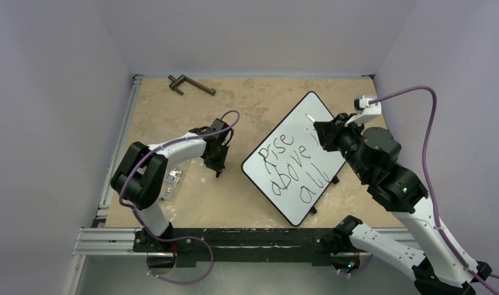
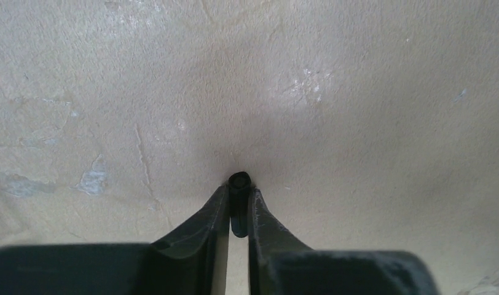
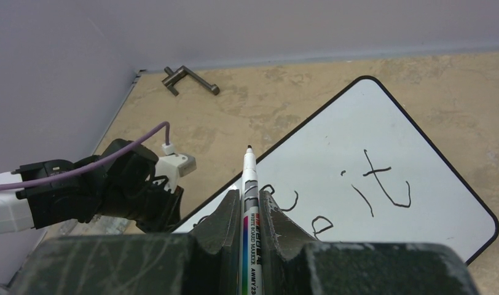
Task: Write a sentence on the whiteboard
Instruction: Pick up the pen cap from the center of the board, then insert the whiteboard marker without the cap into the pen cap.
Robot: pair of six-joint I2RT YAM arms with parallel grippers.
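The whiteboard [image 1: 299, 126] lies tilted on the table right of centre, also seen in the right wrist view [image 3: 382, 117]. The sentence [image 1: 293, 166] on it reads "Rise above it all" in black strokes, with "it" [image 3: 382, 181] near the far end. My right gripper [image 1: 324, 136] [image 3: 247, 200] is shut on a white whiteboard marker [image 3: 250, 184], uncapped, its tip raised above the board's far end. My left gripper [image 1: 219, 172] [image 2: 239, 190] is down at the table left of the board, its jaws pinching a small black cap [image 2: 239, 182].
A dark metal clamp [image 1: 190, 84] [image 3: 188, 80] lies at the back left of the table. A clear plastic piece [image 1: 171, 181] sits beside the left arm. An aluminium rail [image 1: 121, 135] runs along the left edge; purple-grey walls close in on three sides.
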